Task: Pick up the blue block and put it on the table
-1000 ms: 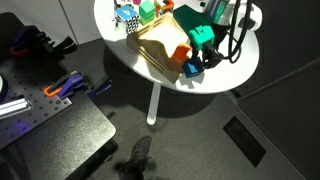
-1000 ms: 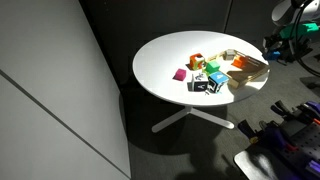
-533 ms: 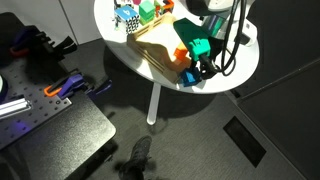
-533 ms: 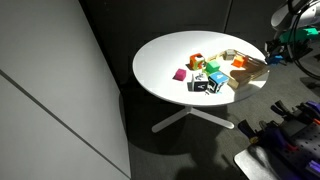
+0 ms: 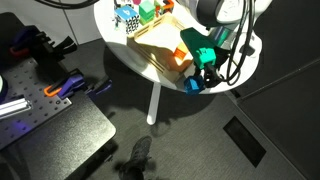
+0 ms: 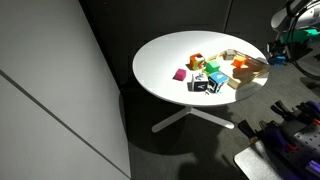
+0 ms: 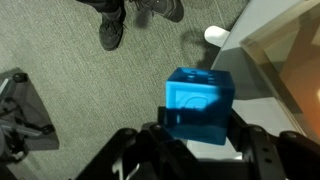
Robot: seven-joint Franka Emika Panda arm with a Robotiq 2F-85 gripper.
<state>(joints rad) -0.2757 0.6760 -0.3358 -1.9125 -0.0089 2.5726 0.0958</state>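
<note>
While my gripper [image 5: 204, 74] is clenched on the blue block [image 5: 191, 84], the block hangs above the table's [image 5: 113, 40] edge, beside the wooden tray [image 5: 155, 46]. From the wrist view, it partly overhangs the grey floor [image 7: 70, 95].

— What's the room like from where you sit?
— I see a dark grey carpeted floor [image 5: 200, 140] with a dark rectangular plate [image 5: 243, 138] set into it. A round white desk [image 6: 160, 65], brightly lit, stands on splayed white legs [image 5: 153, 103].
— Anything else?
— A dark perforated workbench [image 5: 45, 125] carrying orange clamps [image 5: 60, 88], and a plain grey wall [image 6: 50, 100] close to the camera.
</note>
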